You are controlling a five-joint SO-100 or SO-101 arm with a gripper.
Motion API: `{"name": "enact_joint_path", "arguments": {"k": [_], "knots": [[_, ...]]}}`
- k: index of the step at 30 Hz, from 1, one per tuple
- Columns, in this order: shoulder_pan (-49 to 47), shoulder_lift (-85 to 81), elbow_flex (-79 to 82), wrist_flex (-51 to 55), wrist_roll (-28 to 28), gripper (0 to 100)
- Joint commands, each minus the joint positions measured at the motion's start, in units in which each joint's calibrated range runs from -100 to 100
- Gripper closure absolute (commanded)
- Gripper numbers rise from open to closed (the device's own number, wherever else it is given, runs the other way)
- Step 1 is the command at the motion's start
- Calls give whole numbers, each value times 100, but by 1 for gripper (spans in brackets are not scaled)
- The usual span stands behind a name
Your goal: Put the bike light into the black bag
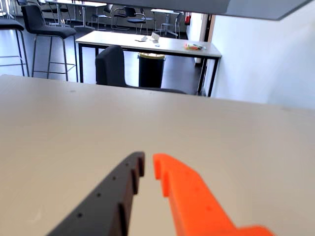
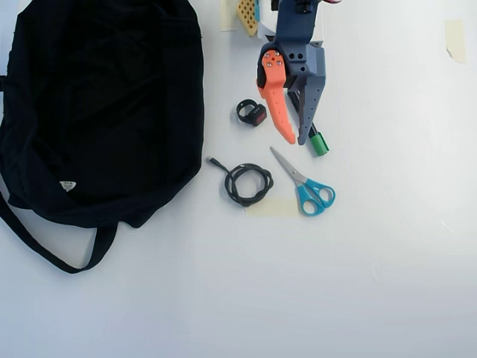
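In the overhead view the bike light (image 2: 252,113), small and black with a red face and a loop strap, lies on the white table just right of the black bag (image 2: 104,104). The bag is large and soft and fills the upper left, with its strap (image 2: 45,250) trailing below. My gripper (image 2: 296,140) hangs to the right of the light, apart from it, its orange and dark fingers close together with nothing between them. The wrist view shows only the gripper (image 1: 147,162) over the bare tabletop; neither the light nor the bag appears there.
A coiled black cable (image 2: 248,183) lies below the light, with blue-handled scissors (image 2: 305,186) to its right. A small green cylinder (image 2: 319,143) sits by the fingertips. Tape scraps (image 2: 455,37) mark the table. In the wrist view, chairs and a desk (image 1: 147,44) stand beyond the table's far edge.
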Motion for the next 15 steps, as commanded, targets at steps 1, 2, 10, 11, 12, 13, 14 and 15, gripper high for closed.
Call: {"name": "enact_joint_path", "arguments": {"k": [1, 2, 10, 11, 12, 13, 14, 15], "knots": [[100, 918, -1369, -93, 73, 98], [122, 1068, -1567, -85, 68, 98], [182, 2238, -3813, 1259, 68, 98], [189, 2371, -4091, 1431, 68, 98], [197, 2487, -4325, 1561, 68, 98], [197, 2570, -4442, 1612, 68, 98], [197, 2611, -4478, 1612, 68, 98], [197, 2628, -4487, 1612, 68, 98]]}}
